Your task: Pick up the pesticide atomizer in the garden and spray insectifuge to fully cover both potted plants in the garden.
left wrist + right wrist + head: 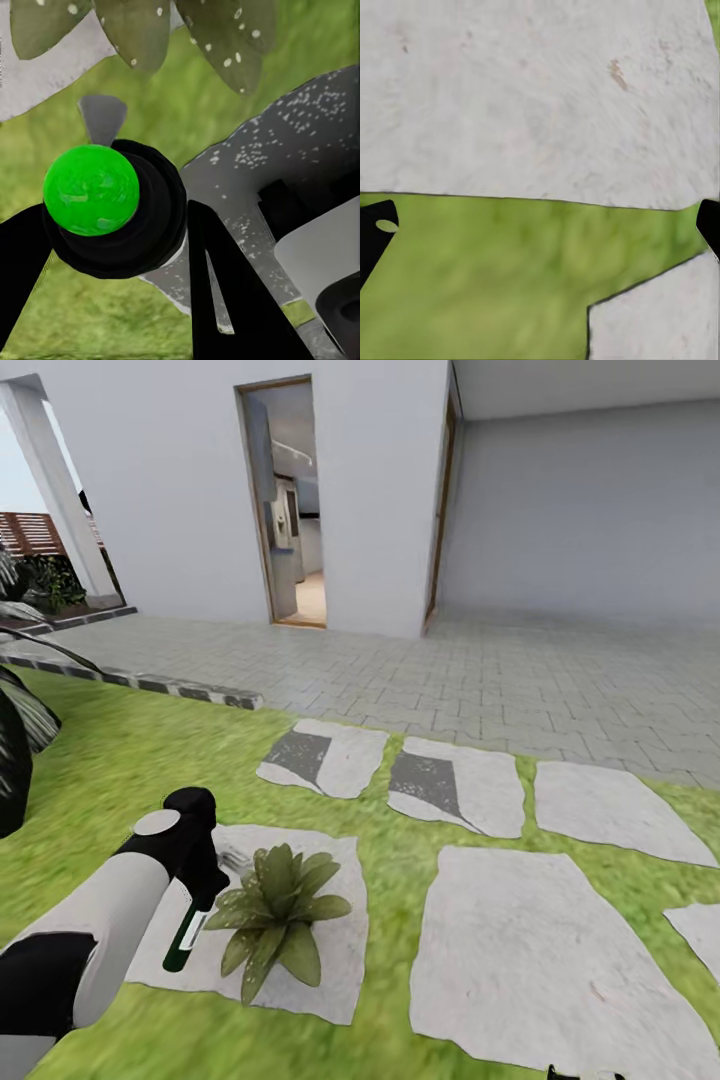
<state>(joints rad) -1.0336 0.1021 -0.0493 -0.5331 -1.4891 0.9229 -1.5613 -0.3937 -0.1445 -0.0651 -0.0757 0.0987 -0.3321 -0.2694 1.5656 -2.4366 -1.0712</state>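
The left gripper [200,880] is closed around the pesticide atomizer [184,938], held just left of a potted plant [278,915] on a stepping stone [340,960]. White insectifuge [225,52] specks dot its leaves. The right gripper [540,225] hangs over lawn [487,285], fingers spread wide, empty.

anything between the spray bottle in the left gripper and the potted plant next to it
Nothing solid. In the head view the pesticide atomizer, held in the left gripper, hangs just beside the potted plant, with bare stepping stone showing in the narrow gap.
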